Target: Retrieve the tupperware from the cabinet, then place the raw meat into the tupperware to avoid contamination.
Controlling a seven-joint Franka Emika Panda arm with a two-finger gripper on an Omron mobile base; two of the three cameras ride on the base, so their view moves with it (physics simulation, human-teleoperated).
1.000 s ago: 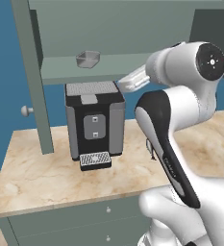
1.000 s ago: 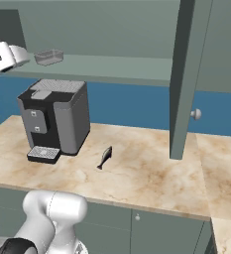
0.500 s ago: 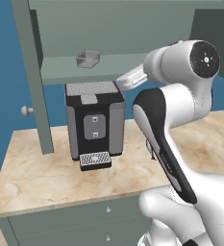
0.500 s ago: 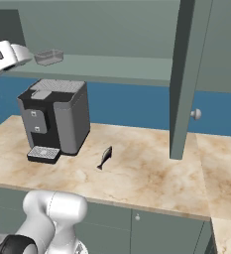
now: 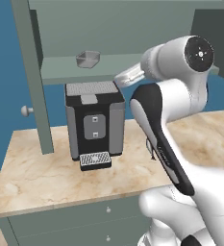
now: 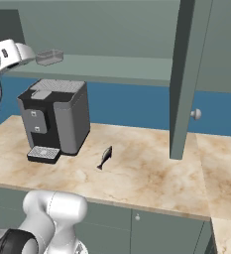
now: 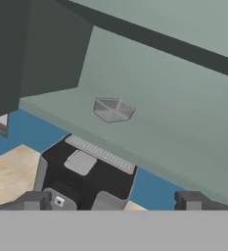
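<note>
One little box sits straight ahead of the open hand

One small, shallow, see-through grey tupperware box (image 5: 88, 58) sits on the bottom shelf of the big grey-green wall cabinet (image 5: 132, 29), and both doors stand open. It rests about midway back on the shelf, above the black and grey coffee machine (image 5: 94, 122) on the pale marble counter (image 6: 151, 173).

The white robot's two-finger gripper (image 7: 114, 201) is spread wide and holds nothing. In the hand view the box (image 7: 113, 109) lies ahead of the two dark finger tips (image 7: 32, 200), near the middle of the picture, and well apart from them. In the left base view the hand is up at shelf height, to the right of the box. So I think the next move is a reach forward along the shelf. The box looks a bit longer one way than the other, but I cannot tell if the fingers line up with its short side.

The tiny dark grey fish with a forked tail (image 6: 105, 157), which is the raw meat, lies on the counter just beside the coffee machine, far below the hand. It comes after the box.
</note>
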